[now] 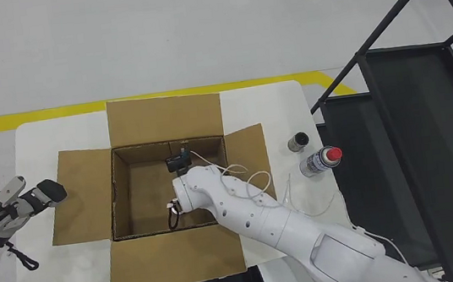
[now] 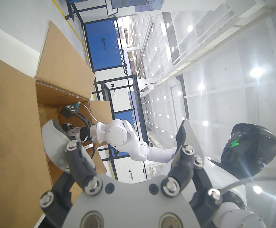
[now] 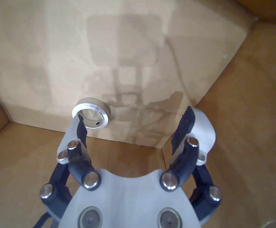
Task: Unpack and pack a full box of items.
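An open cardboard box sits mid-table with all its flaps folded out. My right arm hangs down inside it, wrist near the box's middle. My right gripper is open low inside the box. A silver metal ring lies on the box floor just beyond one fingertip, partly hidden by that pad; whether it touches the ring is unclear. My left gripper is open and holds nothing, off the box's left flap, tilted up toward the ceiling in the left wrist view.
A small dark metal cylinder and a spray can with a red cap lie on the white table right of the box. Black shelving stands at the table's right. A yellow floor line runs behind.
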